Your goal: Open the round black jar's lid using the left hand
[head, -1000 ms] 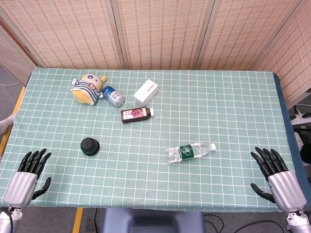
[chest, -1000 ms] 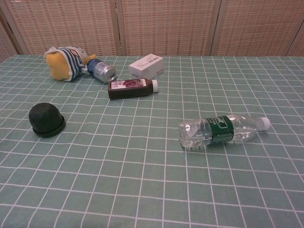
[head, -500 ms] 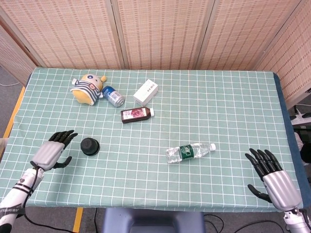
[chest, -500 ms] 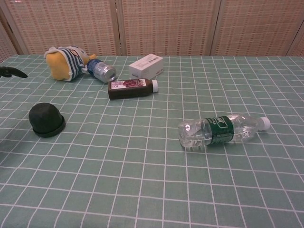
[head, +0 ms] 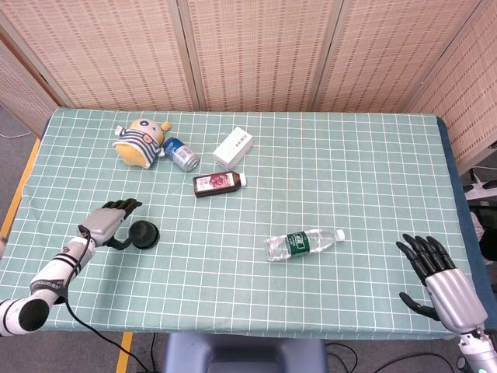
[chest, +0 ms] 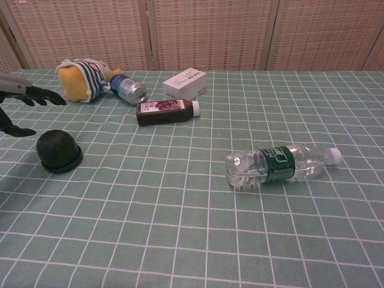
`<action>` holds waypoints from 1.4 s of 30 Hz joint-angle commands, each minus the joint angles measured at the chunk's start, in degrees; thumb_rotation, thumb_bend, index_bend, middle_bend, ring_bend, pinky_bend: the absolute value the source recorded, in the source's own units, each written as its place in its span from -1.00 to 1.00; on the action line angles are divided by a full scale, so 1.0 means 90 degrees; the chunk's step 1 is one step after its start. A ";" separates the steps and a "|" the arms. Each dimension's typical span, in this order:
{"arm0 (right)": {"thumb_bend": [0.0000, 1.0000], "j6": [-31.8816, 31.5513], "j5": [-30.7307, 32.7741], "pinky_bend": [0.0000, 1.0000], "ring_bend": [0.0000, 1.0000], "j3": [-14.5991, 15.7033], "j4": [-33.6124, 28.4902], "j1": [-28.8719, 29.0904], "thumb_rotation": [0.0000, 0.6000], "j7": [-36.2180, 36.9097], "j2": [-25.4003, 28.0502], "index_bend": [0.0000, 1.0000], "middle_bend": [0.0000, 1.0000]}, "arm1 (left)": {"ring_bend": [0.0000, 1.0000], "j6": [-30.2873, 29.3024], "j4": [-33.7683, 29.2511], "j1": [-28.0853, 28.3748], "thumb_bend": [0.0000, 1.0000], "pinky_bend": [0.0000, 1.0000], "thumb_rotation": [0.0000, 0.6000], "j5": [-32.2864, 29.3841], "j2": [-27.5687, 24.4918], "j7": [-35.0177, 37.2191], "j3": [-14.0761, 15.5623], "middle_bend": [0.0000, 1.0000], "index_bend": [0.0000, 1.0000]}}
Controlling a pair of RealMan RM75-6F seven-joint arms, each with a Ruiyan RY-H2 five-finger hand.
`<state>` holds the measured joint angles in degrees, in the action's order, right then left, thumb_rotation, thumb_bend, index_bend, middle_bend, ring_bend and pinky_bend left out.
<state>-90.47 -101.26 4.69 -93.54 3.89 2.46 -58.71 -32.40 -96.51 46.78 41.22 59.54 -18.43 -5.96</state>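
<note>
Left hand sits at the left side of the table, fingers spread and holding nothing, thumb curled down toward the black jar just to its right; from the head view I can't tell whether the thumb touches the jar. Chest view shows only the fingertips and thumb of that hand at the frame's left edge, above and behind the jar, apparently apart from it. Jar stands upright on the green checked cloth, lid on, front-left area, contents not visible. Behind it, a striped plush toy lies on its side, with a blue can lying just beside it on the right; chest view shows the can's silver end facing the camera. Next, a dark juice bottle lies on its side, white cap pointing right, dark liquid inside. A white box sits just behind it, closed. Right of centre, a clear water bottle with a green label lies on its side, cap on, pointing right; chest view shows it looks mostly empty, though I can't tell the level. Right hand is at the front-right table corner, fingers apart, nothing in it, well apart from every object; only the head view shows it.
</note>
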 commanded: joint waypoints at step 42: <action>-0.71 0.0477 -0.0053 -1.00 -1.00 0.0100 -0.0062 0.0123 1.00 0.0335 0.0101 -1.00 -1.00 | -1.00 0.0894 0.1292 0.2761 -0.26 -0.81 1.00 -0.2112 0.1181 0.0189 0.2624 -1.00 -1.00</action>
<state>-86.19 -101.75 5.61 -94.11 5.01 5.47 -57.81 -24.32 -85.01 71.48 22.28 70.00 -16.84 17.47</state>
